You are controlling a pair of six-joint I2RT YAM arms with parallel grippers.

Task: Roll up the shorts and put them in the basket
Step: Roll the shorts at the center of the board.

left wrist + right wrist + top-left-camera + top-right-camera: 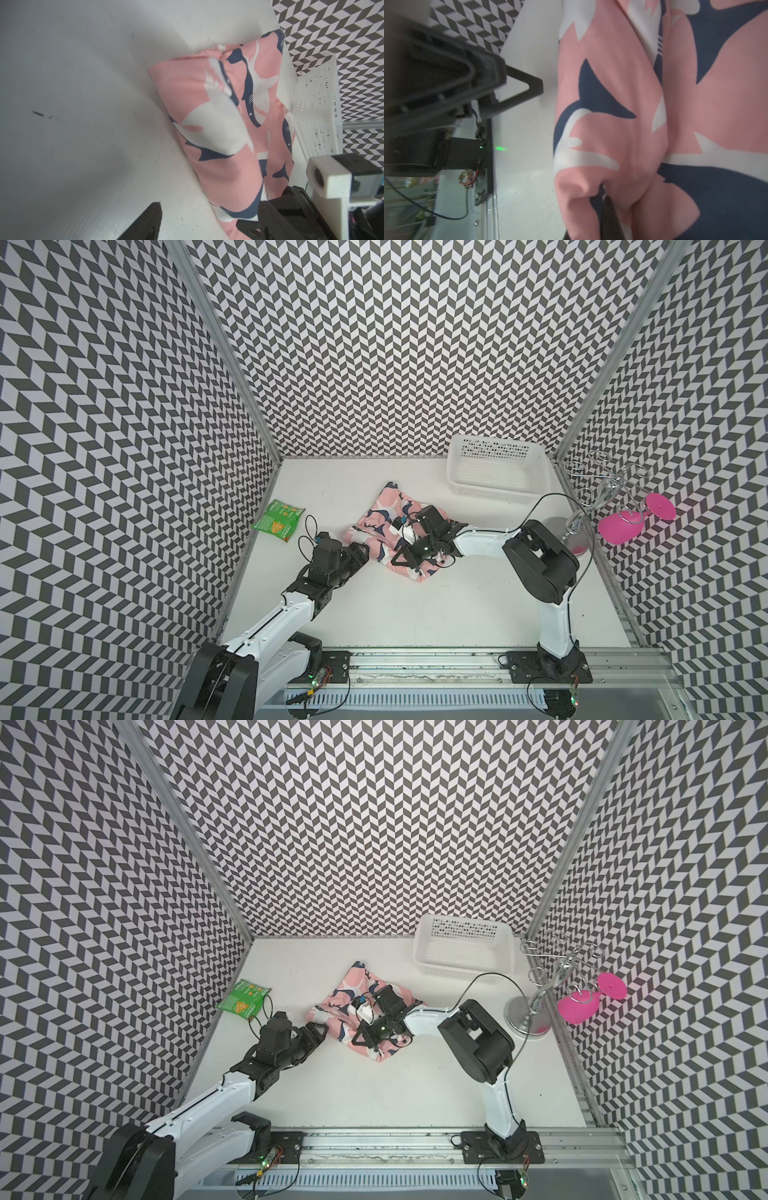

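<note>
In both top views, pink shark-printed fabric shorts (384, 510) (353, 986) lay bunched mid-table (374, 614), the black left gripper (360, 552) open beside them. Left wrist view: its finger (149, 224) stood clear of the fabric. Right wrist view: the black right gripper (606, 199) was pinched on a fold.

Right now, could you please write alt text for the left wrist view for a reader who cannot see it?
Pink shark-print shorts, loosely rolled, lie on a white table, with the right hand, black, closed on one end. Behind them stand a white perforated basket and a chevron-patterned wall.
</note>
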